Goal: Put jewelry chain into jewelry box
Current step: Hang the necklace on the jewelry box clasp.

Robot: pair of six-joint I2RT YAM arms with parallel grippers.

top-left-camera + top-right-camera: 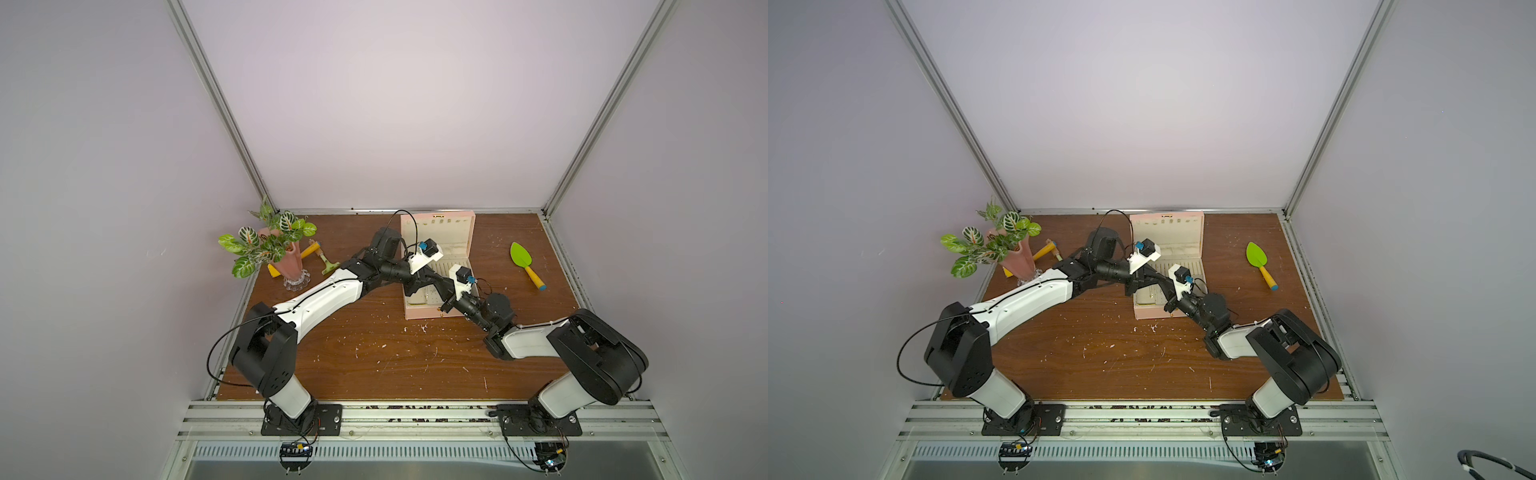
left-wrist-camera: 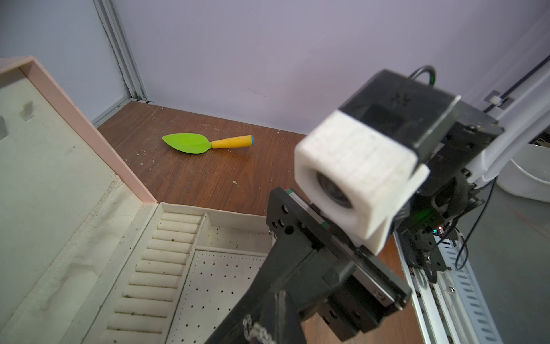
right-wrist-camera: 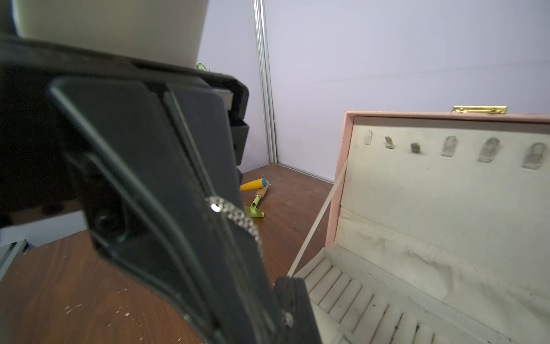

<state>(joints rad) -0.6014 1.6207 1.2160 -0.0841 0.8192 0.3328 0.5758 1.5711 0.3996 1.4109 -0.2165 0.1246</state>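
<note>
Jewelry box (image 1: 424, 312): stands open, bench (image 1: 374, 353) twelve o'clock. Above it, left gripper (image 1: 434, 279), fingers clamped on jewelry chain (image 3: 235, 217), which hangs along one finger. Right gripper (image 1: 441, 286), fingers fully closed beside chain's lower end; hold unclear. Green trowel (image 1: 521, 257): two o'clock.

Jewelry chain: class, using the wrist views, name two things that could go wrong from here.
1. The jewelry chain trails loosely along the shut left tool; it may slide off and miss the jewelry box.
2. The right tool, also shut, crowds the left one; pulling apart could snag or drop the chain.
</note>
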